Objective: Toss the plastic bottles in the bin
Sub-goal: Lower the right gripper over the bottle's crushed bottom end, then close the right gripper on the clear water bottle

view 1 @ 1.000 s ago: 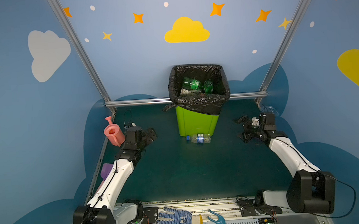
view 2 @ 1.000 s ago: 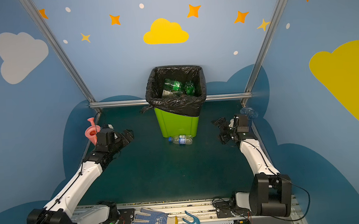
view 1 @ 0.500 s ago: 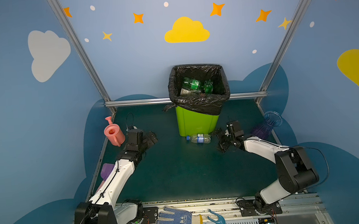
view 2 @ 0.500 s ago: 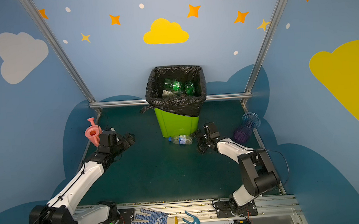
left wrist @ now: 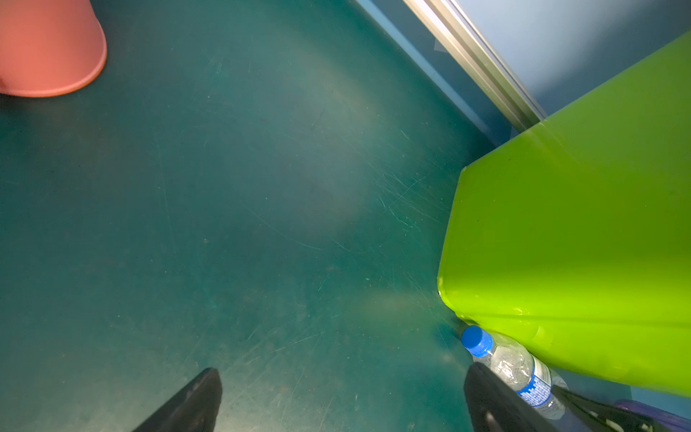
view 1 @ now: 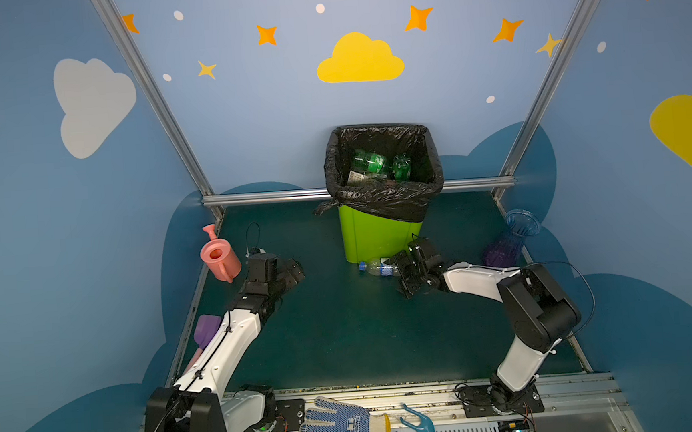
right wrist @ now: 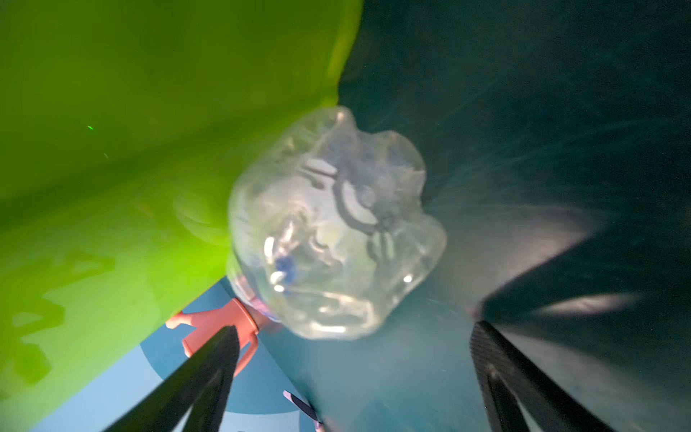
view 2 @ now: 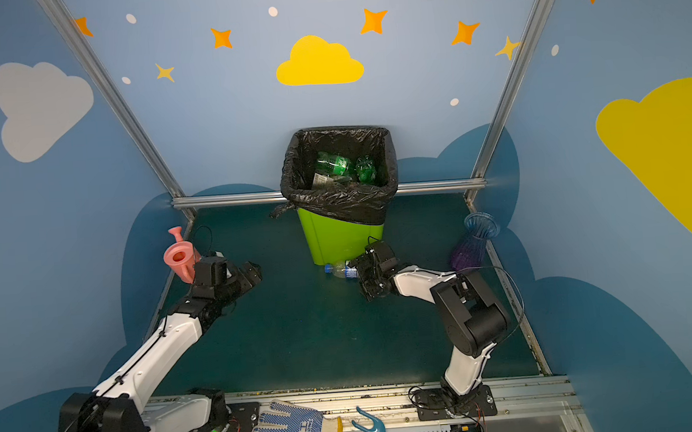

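The right hand point(view 1: 398, 278), spread wide, faced the clear bottle point(view 1: 377, 268) lying at the bin point(view 1: 373, 236) six o'clock; the left hand point(view 1: 296, 270) gaped empty.

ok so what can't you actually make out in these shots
- Clear blue-capped plastic bottle: base end hidden behind the right gripper in both top views; blurred in the right wrist view.
- Lime-green bin with black bag: only the topmost green bottles show; the bag's walls hide any deeper.
- Purple object: mostly behind the left arm in a top view; unidentifiable.
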`<action>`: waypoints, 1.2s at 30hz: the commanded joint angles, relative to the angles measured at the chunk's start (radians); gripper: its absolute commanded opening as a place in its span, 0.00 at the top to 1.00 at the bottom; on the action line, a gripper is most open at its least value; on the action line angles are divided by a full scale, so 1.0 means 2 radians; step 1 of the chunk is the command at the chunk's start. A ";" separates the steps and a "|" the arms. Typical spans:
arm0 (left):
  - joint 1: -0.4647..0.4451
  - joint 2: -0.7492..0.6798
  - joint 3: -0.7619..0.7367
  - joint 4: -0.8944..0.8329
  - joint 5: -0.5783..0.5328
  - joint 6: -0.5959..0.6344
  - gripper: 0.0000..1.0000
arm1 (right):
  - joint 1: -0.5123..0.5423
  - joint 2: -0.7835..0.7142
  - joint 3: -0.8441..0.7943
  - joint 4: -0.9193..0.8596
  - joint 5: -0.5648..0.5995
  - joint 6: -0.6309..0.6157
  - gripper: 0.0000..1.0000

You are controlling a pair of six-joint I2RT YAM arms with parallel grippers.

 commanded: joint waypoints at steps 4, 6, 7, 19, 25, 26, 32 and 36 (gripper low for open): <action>0.002 -0.009 -0.008 0.003 -0.003 0.009 0.00 | 0.011 0.017 0.016 0.002 0.043 0.037 0.05; 0.002 -0.009 -0.009 0.004 -0.001 0.008 0.00 | 0.010 0.025 0.015 0.011 0.049 0.046 0.05; 0.002 -0.009 -0.009 0.004 -0.001 0.009 0.00 | 0.010 0.029 0.018 0.013 0.048 0.047 0.05; 0.004 -0.013 -0.013 0.001 -0.007 0.010 0.00 | 0.005 0.064 0.051 -0.075 0.047 0.004 0.13; 0.007 -0.014 -0.013 -0.001 -0.007 0.010 0.00 | -0.003 0.066 0.041 -0.095 0.032 -0.039 0.21; 0.007 -0.014 -0.013 0.000 -0.008 0.010 0.00 | -0.005 0.063 0.039 -0.101 0.033 -0.052 0.21; 0.009 -0.014 -0.014 0.000 -0.007 0.009 0.00 | -0.027 0.045 0.005 -0.123 0.011 -0.088 0.22; 0.009 -0.016 -0.015 0.001 -0.007 0.009 0.00 | -0.035 0.002 -0.034 -0.136 0.005 -0.103 0.22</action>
